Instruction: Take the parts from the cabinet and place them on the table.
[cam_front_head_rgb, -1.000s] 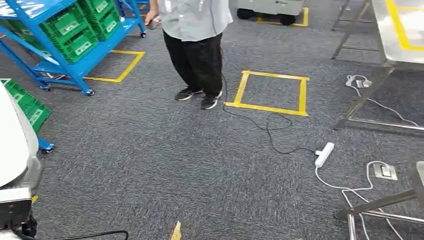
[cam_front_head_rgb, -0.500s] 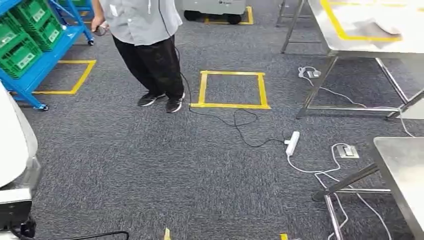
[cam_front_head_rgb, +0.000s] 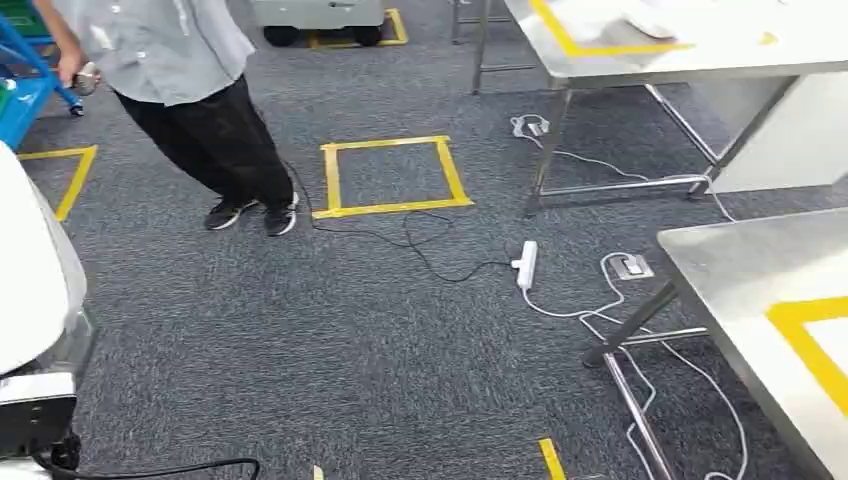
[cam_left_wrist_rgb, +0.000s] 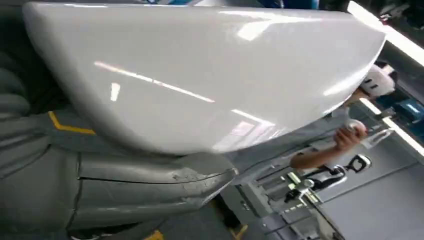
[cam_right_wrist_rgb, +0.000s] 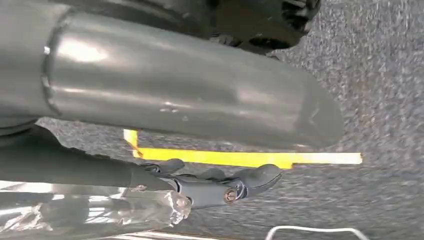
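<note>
1. Up against the left hand (cam_left_wrist_rgb: 125, 192): large white glossy curved shell part (cam_left_wrist_rgb: 200, 75), laid along the thick grey thumb, fingers hidden behind it; judged clamped on it, carried broadside so the smooth skin cannot slide off
2. Same white shell at the left edge of the head view (cam_front_head_rgb: 30, 270), kept close to the body and off the floor, likely for balance while walking
3. Beside the right hand (cam_right_wrist_rgb: 175, 90): crinkled clear plastic wrapping (cam_right_wrist_rgb: 100, 215) lying along the dark fingers (cam_right_wrist_rgb: 250, 180); cannot tell whether pinched or merely touching, nor whether those fingers are together or apart
4. Ahead and to the right: near stainless steel table with yellow tape (cam_front_head_rgb: 740, 260), the likely drop spot; part not yet over it, so mid-carry by judgement
5. Further off: second steel table marked in yellow (cam_front_head_rgb: 600, 62)
6. Between robot and tables on the grey carpet: white power strip (cam_front_head_rgb: 525, 265) with trailing cords, a trip risk; yellow tape square (cam_front_head_rgb: 335, 180) marking a standing place
7. Left of that: person in grey shirt and black trousers (cam_front_head_rgb: 190, 90), well apart, something small in one hand
</note>
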